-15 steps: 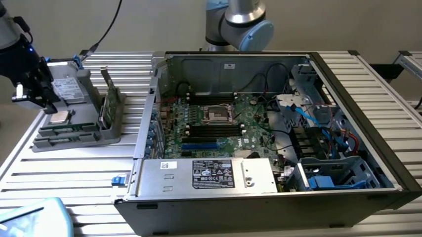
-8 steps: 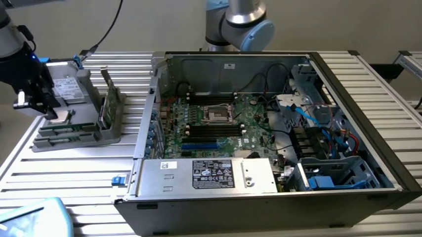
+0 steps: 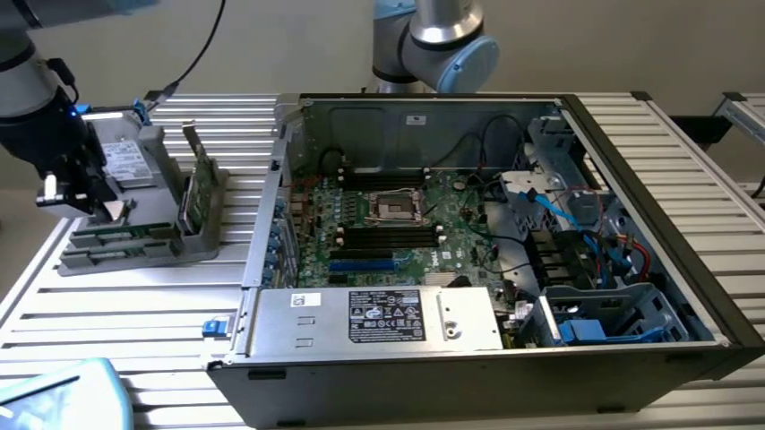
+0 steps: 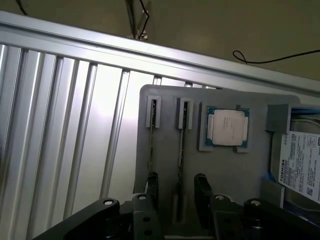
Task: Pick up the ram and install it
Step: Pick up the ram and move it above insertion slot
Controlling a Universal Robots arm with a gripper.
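Subject: the ram (image 4: 181,150), a thin green stick seen edge-on in the wrist view, stands in a slot of the grey parts tray (image 3: 179,242). A second stick (image 4: 150,145) sits in the neighbouring slot. The tray lies at nine o'clock in the exterior view.

Gripper (image 4: 176,182): part open, one finger on each side of the ram without touching it. It holds nothing.

Progress: judged as the approach to the pick. The ram is not gripped or lifted, and installation is not begun. The whole carry to the motherboard (image 3: 395,224) is left.

Tray contents: a silver processor chip (image 4: 227,127) just beside the ram slots, a labelled hard drive (image 4: 300,167) beyond it, and a taller green card (image 3: 197,188) upright on the tray's three o'clock side.

Surroundings: the open computer case (image 3: 669,224) takes centre to three o'clock. Both rest on a ribbed aluminium counter (image 3: 132,305). A robot arm joint (image 3: 436,40) stands at twelve o'clock, against a plain wall with black cables.
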